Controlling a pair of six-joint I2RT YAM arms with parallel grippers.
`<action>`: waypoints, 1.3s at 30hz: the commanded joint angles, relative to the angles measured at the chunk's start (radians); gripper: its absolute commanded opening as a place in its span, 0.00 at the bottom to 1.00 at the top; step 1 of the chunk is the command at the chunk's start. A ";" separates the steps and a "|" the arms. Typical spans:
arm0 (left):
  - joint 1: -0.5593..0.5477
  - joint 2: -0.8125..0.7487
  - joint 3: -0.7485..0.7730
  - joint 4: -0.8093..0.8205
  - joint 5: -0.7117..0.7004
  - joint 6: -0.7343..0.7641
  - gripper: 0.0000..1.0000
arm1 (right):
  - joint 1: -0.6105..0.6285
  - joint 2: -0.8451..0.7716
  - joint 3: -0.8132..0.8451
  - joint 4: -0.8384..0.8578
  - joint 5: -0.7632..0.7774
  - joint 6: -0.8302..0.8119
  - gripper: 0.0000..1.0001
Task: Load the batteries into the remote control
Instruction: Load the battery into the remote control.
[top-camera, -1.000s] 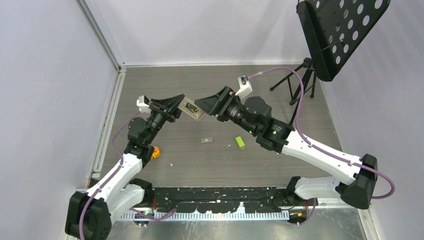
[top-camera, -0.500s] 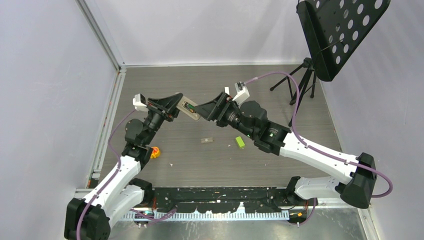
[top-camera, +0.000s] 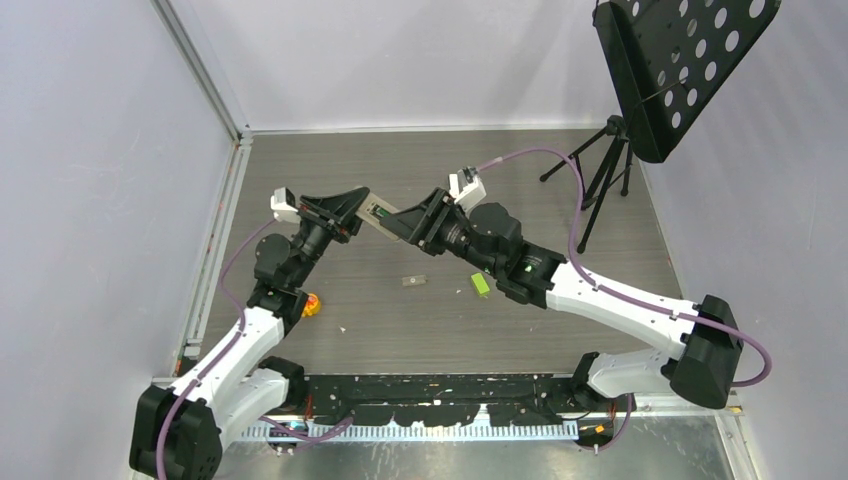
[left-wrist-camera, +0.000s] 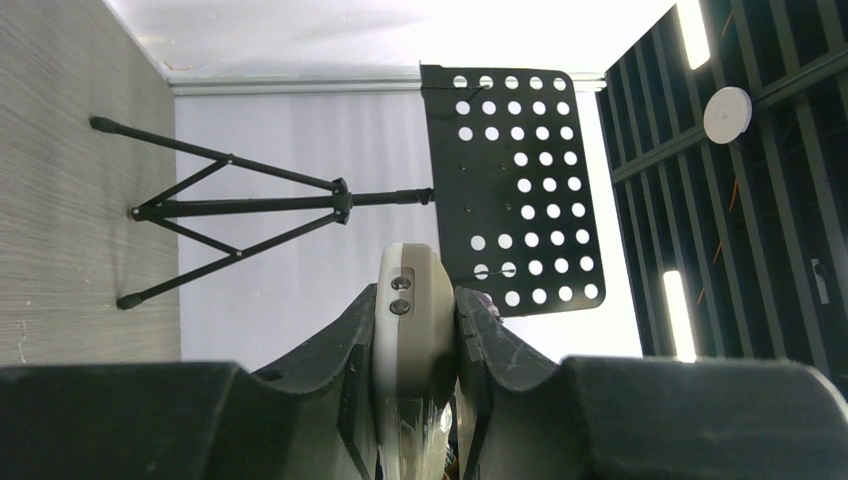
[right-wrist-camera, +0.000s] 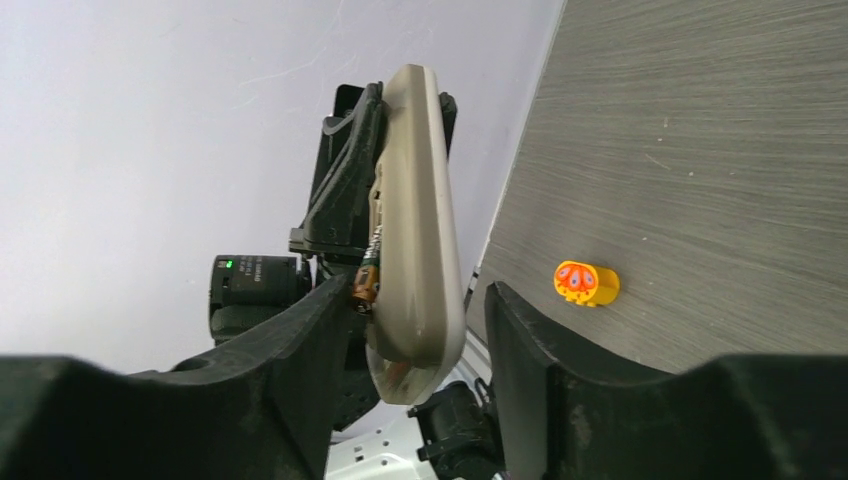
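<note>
My left gripper (top-camera: 357, 206) holds the beige remote control (top-camera: 381, 214) up in the air above the table's middle, shut on one end of it. In the left wrist view the remote (left-wrist-camera: 415, 290) is pinched between both pads of that gripper (left-wrist-camera: 415, 322). My right gripper (top-camera: 405, 222) straddles the remote's free end (right-wrist-camera: 420, 220), open (right-wrist-camera: 420, 325), with a gap to the right finger (right-wrist-camera: 530, 340). One battery (right-wrist-camera: 364, 285) with a copper-coloured end sits in the open compartment on the remote's left side, close to the left finger. Other batteries are out of view.
On the table lie a bright green block (top-camera: 481, 285), a small flat grey piece (top-camera: 413, 282) and a yellow-orange toy piece (top-camera: 311, 305), the last also in the right wrist view (right-wrist-camera: 587, 283). A black music stand (top-camera: 680, 70) on a tripod (top-camera: 598, 170) stands at the back right.
The right arm has moved left, so its jaws now reach around the remote's free end and stand a little narrower. The left gripper keeps its hold on the remote.
</note>
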 joint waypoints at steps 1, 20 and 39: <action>-0.001 -0.016 0.037 0.053 0.010 0.002 0.00 | 0.005 0.012 -0.001 0.080 -0.002 0.026 0.50; -0.001 -0.007 0.053 0.080 0.080 0.090 0.00 | 0.005 0.110 0.012 0.043 -0.025 0.068 0.36; 0.016 0.027 0.179 -0.120 0.472 0.534 0.00 | -0.048 -0.018 -0.261 0.565 -0.275 0.027 0.80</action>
